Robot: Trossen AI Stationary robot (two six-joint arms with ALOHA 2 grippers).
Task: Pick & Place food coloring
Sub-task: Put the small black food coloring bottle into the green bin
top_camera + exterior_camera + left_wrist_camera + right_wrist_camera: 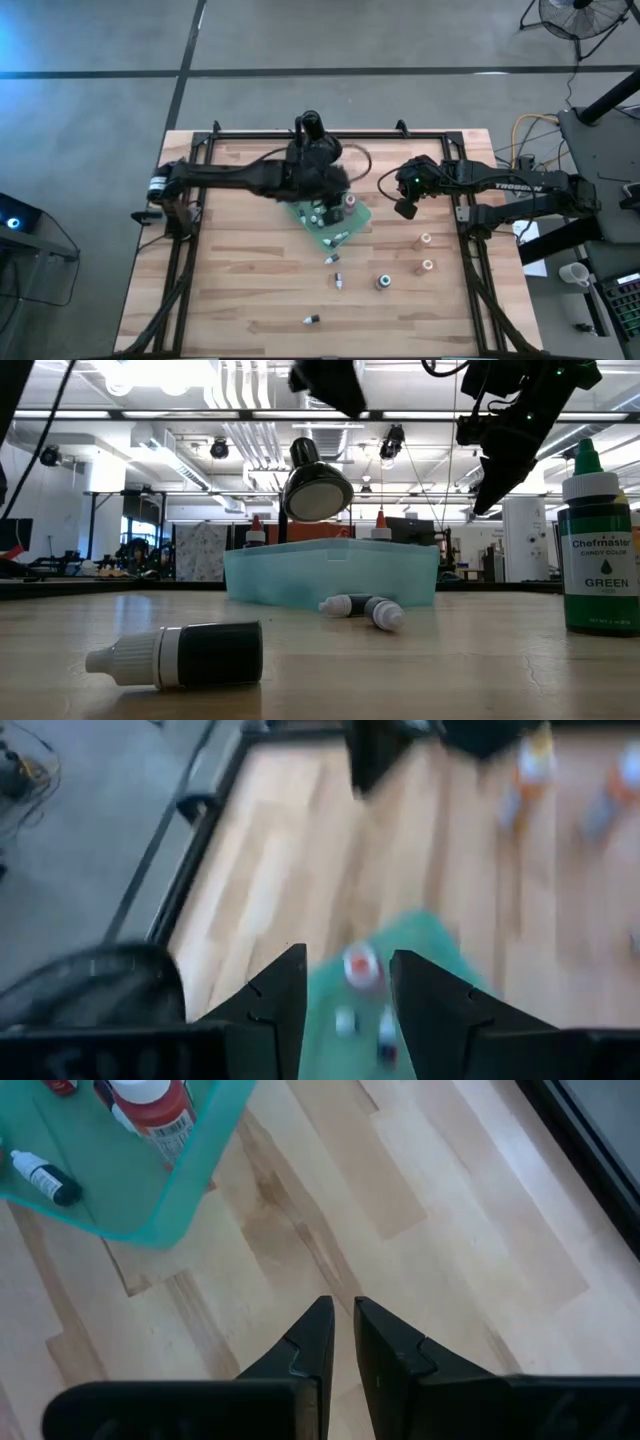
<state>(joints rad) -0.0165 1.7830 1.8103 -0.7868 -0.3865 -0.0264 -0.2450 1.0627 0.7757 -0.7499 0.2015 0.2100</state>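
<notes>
- The left gripper (325, 185) hangs over the teal tray (358, 220), fingers parted partway in the left wrist view, with nothing visible between them; a red-capped bottle (360, 965) stands in the tray right below the gap.
- Step in hand, as I judge it: the left arm is working at the tray, most likely just clear of a bottle.
- Several food coloring bottles (328, 238) lie in the tray beneath and just ahead of the left gripper; one small bottle (333, 259) lies on the wood just past the tray's edge.
- Further bottles lie on the table beyond it: a dark bottle with a white cap (180, 656) lying flat, and an upright green bottle (600, 555).
- Two orange bottles (426, 240) sit on the wood nearer the right gripper (405, 208).
- The right gripper hovers above bare wood beside the tray's corner, fingers clenched and empty.
- The next move probably calls for a swing away from the tray to one loose bottle, then a descent and closing.
</notes>
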